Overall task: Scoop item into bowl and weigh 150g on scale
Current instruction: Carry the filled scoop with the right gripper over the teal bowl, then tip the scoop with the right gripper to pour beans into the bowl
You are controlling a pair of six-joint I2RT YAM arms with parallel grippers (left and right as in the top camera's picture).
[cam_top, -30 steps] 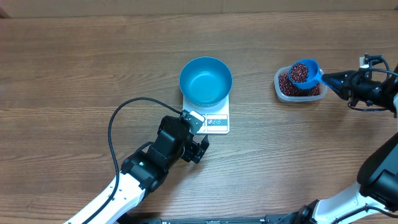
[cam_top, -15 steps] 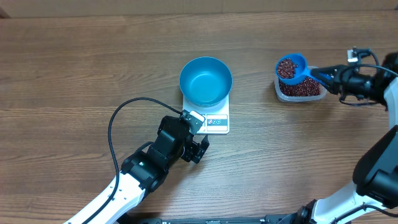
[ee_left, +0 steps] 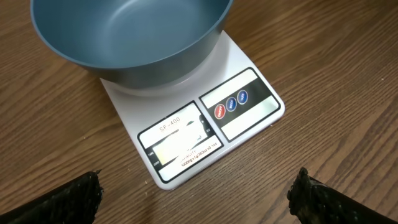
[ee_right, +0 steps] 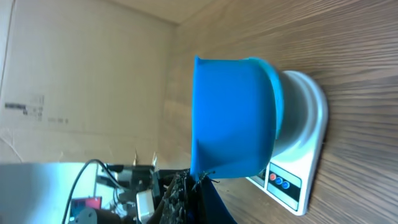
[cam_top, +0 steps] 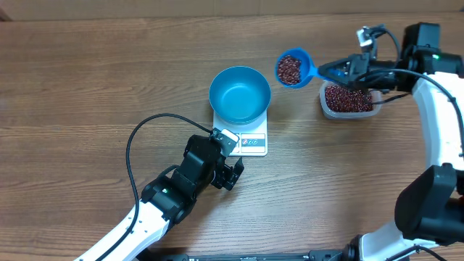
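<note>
The blue bowl [cam_top: 240,94] stands empty on the white scale [cam_top: 252,143]. Just right of the bowl's rim a small blue scoop [cam_top: 291,69] hangs in the air, filled with red-brown beans. My right gripper [cam_top: 346,70] is shut on its handle. In the right wrist view the scoop's underside [ee_right: 230,118] fills the middle above my right gripper [ee_right: 194,190], with the scale [ee_right: 308,168] behind. My left gripper [cam_top: 228,171] sits open at the scale's front edge. In the left wrist view its gripper [ee_left: 196,200] holds nothing, with the bowl [ee_left: 130,37] and scale [ee_left: 193,127] just ahead.
A clear plastic tub [cam_top: 349,99] of more beans stands right of the scale, under the right arm. The left arm's black cable [cam_top: 138,138] loops over the table to the left of the scale.
The right arm has carried the loaded scoop left, from above the tub to beside the bowl's rim. The left arm has not moved.
</note>
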